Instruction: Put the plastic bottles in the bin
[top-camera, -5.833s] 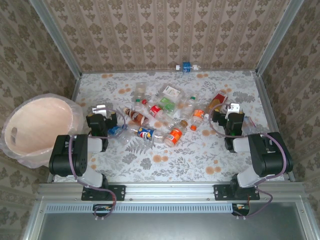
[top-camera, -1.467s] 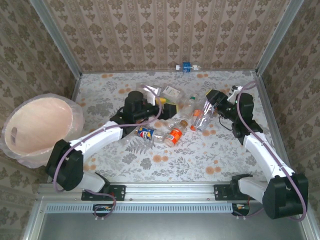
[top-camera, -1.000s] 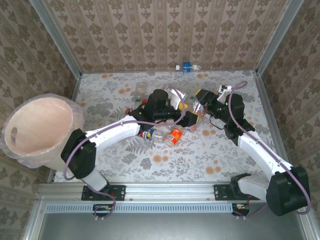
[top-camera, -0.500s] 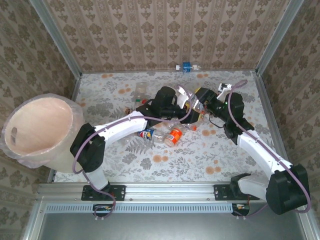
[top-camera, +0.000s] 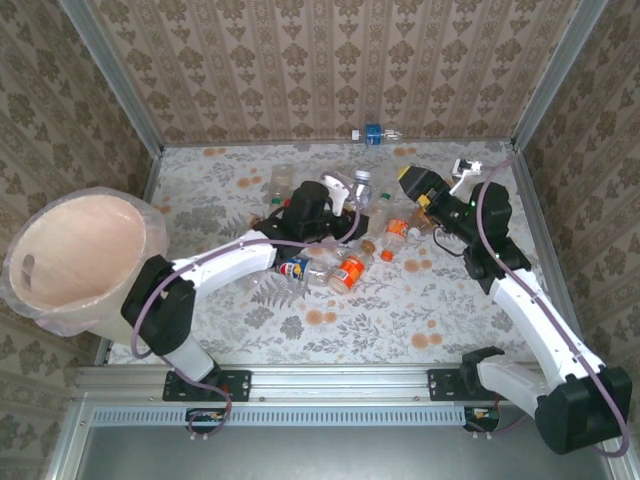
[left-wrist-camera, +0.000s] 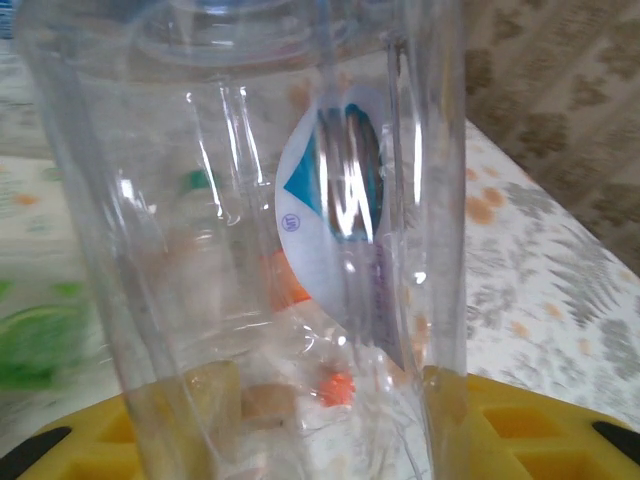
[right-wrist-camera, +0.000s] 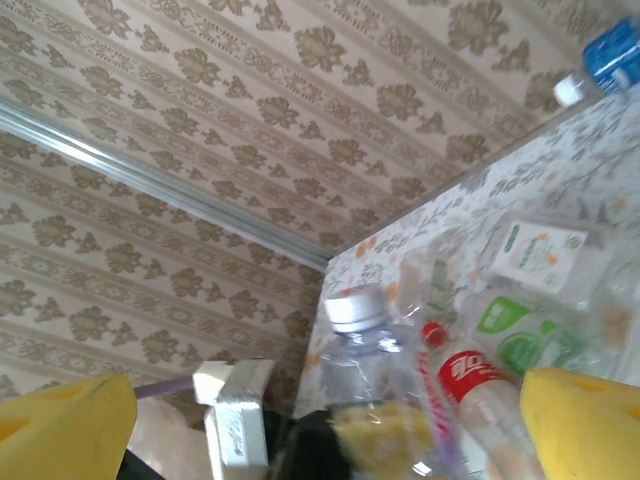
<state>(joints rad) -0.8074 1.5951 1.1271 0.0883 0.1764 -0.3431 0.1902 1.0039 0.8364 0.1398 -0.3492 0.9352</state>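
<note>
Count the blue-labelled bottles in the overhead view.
2. The first bottle lies alone against the back wall; the second bottle sits at the pile's near edge, beside the left arm. Others may hide under the arms.

I can read nothing: the white label (left-wrist-camera: 330, 250) on the clear bottle (left-wrist-camera: 180, 200) and a red label (right-wrist-camera: 466, 377) are too blurred.
</note>
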